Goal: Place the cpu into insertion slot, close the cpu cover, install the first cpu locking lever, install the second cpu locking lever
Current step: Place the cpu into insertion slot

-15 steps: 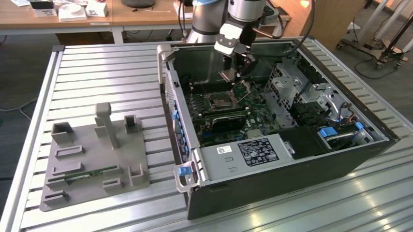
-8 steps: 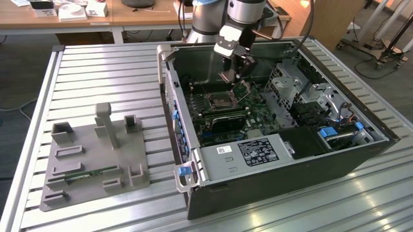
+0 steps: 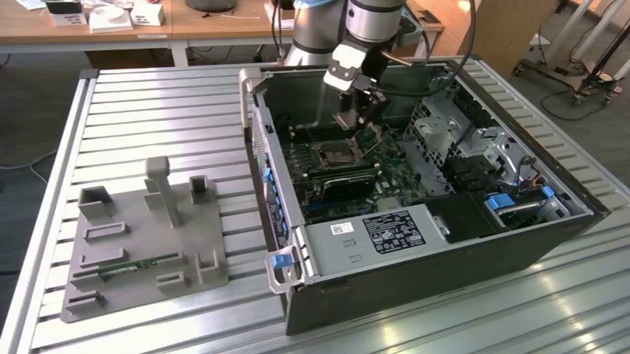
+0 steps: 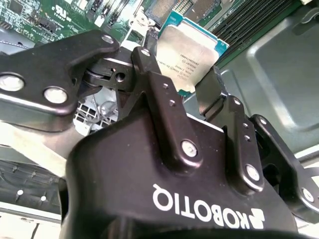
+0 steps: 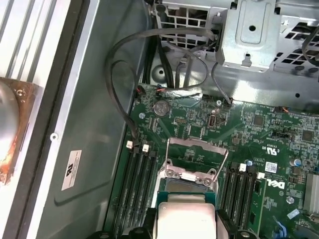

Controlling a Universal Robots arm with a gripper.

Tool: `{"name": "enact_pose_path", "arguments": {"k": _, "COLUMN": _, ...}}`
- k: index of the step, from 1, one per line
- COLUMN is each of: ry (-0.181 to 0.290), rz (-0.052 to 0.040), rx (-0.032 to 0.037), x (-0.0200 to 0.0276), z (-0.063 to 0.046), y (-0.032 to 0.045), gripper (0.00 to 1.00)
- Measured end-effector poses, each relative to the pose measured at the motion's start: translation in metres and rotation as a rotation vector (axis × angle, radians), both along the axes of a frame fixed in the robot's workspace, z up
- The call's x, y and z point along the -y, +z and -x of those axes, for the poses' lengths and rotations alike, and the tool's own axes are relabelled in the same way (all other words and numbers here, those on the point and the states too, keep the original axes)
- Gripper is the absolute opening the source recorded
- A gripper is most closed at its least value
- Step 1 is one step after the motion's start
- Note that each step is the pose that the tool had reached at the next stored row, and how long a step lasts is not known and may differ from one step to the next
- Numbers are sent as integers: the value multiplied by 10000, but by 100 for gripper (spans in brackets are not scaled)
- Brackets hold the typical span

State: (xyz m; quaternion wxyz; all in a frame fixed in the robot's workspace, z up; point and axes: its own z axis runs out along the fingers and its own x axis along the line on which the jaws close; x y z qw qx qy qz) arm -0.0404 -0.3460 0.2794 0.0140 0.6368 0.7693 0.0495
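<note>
Indoors, over slatted table, hand grips cpu.

I see the cpu pinched between my claw's dark tips, just beside the cpu cover, which stands raised open. Black memory slots flank the cover; a coin battery sits on its far side from the cpu.

A ribbed aluminium table stretches out in front of me, its slats catching a bright glare of light near the front corner. Behind it stands a wooden desk with small white boxes on top. The floor is dull grey, and a wheeled stand waits on the exterior view's right.
</note>
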Motion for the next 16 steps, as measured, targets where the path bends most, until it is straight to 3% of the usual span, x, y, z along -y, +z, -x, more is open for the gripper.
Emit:
{"name": "enact_pose_path", "arguments": {"k": 6, "ry": -52, "rz": 24, "rx": 8, "x": -4, "z": 0, "y": -22, "gripper": 55}}
{"name": "enact_pose_path", "arguments": {"k": 11, "ry": -522, "rz": 25, "rx": 7, "x": -6, "z": 0, "y": -86, "gripper": 55}}
{"name": "enact_pose_path", "arguments": {"k": 13, "ry": -684, "rz": 26, "rx": -17, "x": -7, "z": 1, "y": -100, "gripper": 55}}
{"name": "enact_pose_path", "arguments": {"k": 16, "ry": -766, "rz": 29, "rx": -108, "x": -8, "z": 15, "y": -120, "gripper": 55}}
